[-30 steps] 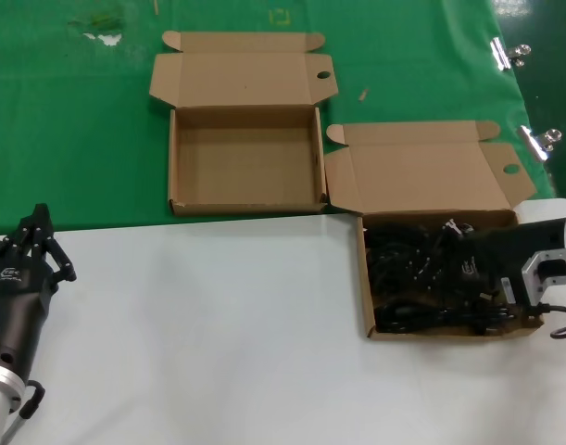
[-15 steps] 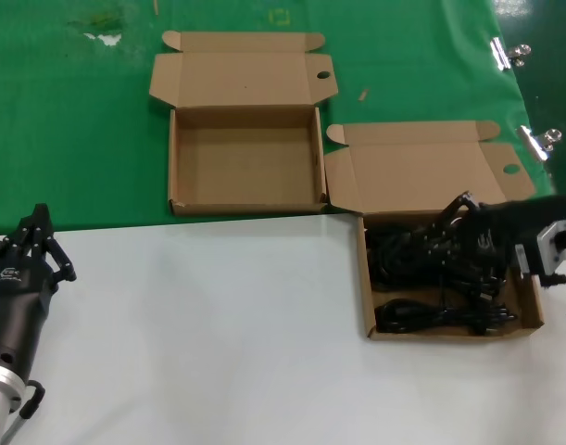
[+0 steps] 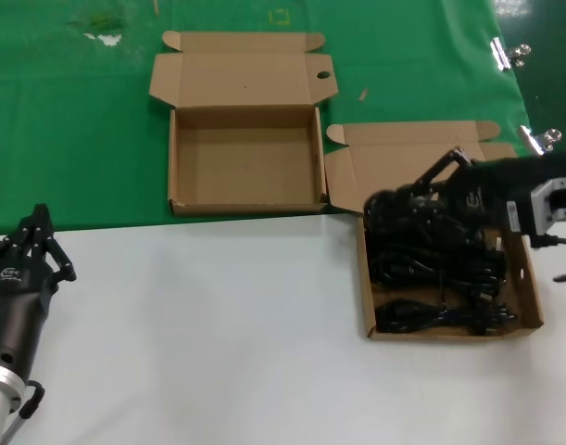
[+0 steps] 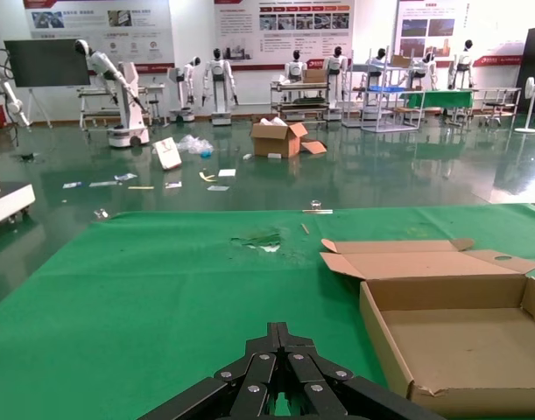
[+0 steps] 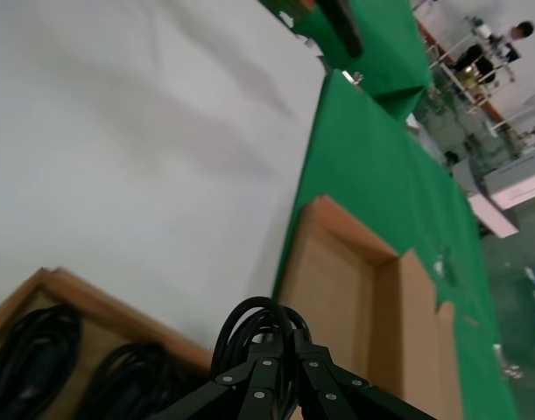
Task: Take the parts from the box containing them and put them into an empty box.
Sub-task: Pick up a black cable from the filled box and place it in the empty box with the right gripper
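— Where's the cord?
— A cord (image 3: 400,206) hangs pinched in the right gripper (image 3: 421,190), over the full box's (image 3: 533,297) far-left corner.
— And the empty box (image 3: 245,159)?
— Leftward, further back. Left gripper (image 3: 34,243), fingers together, parked at the table's left edge.

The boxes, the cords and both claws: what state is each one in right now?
Empty box: lid open, floor bare.
Box containing them: lid open, holding a tangle of cords.
Cord bundle: lifted above the box's far-left corner.
Right claw: shut on that bundle.
Left claw: shut, holding nothing, parked over the white table.
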Tool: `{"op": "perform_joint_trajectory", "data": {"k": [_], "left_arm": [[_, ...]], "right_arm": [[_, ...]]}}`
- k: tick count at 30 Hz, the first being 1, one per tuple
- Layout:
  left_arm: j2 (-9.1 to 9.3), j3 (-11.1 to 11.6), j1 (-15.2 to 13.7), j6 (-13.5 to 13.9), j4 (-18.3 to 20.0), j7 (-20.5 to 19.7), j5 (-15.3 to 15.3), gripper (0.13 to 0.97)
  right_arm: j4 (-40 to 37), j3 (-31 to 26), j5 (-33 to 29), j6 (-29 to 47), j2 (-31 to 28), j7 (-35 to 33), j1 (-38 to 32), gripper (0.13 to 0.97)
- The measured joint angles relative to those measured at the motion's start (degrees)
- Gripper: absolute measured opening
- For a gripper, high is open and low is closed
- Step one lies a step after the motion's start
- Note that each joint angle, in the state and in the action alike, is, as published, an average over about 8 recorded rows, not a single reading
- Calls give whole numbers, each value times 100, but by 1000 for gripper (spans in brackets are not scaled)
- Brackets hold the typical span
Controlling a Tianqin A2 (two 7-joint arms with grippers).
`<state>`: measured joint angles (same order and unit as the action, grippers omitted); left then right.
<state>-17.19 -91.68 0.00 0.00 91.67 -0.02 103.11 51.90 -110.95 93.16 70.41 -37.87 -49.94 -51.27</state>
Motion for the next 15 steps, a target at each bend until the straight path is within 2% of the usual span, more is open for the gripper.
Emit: {"op": "perform_joint_trajectory", "data": {"k": [7, 15], "left_arm": [[0, 0, 0, 0, 0, 0, 0, 140], [0, 0, 0, 0, 0, 0, 0, 140]], "right_arm": [[130, 25, 76, -229, 243, -41, -121, 146], [-99, 77, 179, -630, 772, -539, -283, 146]]}}
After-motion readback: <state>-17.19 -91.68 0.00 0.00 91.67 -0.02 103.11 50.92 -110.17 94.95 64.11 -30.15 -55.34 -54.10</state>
